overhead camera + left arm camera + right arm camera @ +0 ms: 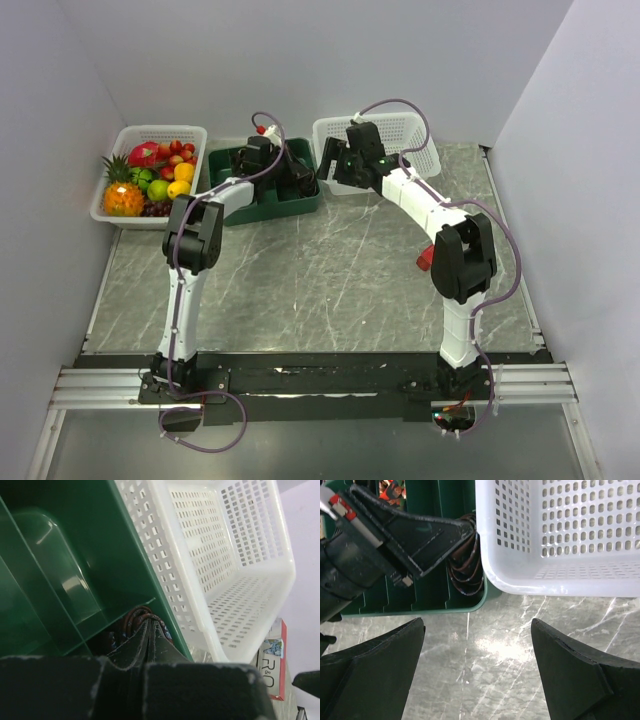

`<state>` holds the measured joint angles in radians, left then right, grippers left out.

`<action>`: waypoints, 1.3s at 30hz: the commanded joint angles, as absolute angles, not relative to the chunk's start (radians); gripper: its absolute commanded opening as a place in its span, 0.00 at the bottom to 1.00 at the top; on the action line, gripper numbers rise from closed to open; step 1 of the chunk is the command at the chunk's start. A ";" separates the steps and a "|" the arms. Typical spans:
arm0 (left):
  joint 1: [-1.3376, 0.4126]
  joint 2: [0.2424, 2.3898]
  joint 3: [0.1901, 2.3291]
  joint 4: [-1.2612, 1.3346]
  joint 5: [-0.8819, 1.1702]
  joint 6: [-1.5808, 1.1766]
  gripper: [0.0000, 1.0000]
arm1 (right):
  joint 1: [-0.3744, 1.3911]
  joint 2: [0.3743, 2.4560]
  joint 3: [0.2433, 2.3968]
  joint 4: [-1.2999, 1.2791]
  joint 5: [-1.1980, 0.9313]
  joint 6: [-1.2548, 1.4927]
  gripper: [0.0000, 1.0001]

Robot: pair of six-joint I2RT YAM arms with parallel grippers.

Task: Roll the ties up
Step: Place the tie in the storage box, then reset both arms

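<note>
Honestly, the left gripper pinching the coiled tie so thinly could slip, unrolling it; right gripper gapes empty.

Green tray, white basket, dark-brown tie

Robot lab cell: plain white walls enclosing a marble-topped table.

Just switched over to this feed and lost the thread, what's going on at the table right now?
The left gripper is shut on a rolled tie, apparently pinching its top edge, in the end slot of the green divided tray next to the white basket. The right gripper is open and holds nothing, hovering over the marble table just in front of the tray and basket.
</note>
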<state>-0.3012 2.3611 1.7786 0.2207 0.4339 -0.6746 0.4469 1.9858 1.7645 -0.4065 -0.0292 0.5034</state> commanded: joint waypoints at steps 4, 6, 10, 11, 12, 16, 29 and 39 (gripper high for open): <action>-0.291 2.395 1.798 0.158 0.403 -0.695 0.01 | 0.433 1.925 1.750 -0.387 -0.046 0.494 0.93; -0.293 2.378 1.761 0.181 0.410 -0.692 0.01 | 0.431 1.924 1.741 -0.382 -0.048 0.497 0.93; -0.305 2.339 1.689 0.209 0.400 -0.678 0.01 | 0.426 1.917 1.724 -0.373 -0.060 0.503 0.93; -0.308 2.327 1.665 0.216 0.402 -0.681 0.01 | 0.426 1.919 1.721 -0.374 -0.061 0.503 0.94; -0.308 2.321 1.652 0.231 0.403 -0.683 0.01 | 0.425 1.917 1.723 -0.377 -0.063 0.503 0.94; -0.307 2.293 1.632 0.244 0.399 -0.686 0.02 | 0.425 1.910 1.723 -0.373 -0.078 0.495 0.94; -0.298 1.892 1.620 0.178 0.345 -0.595 0.68 | 0.426 1.689 1.625 -0.348 -0.097 0.469 0.95; -0.308 1.321 1.068 0.183 0.220 -0.595 0.96 | 0.442 1.297 1.240 -0.311 -0.052 0.463 0.99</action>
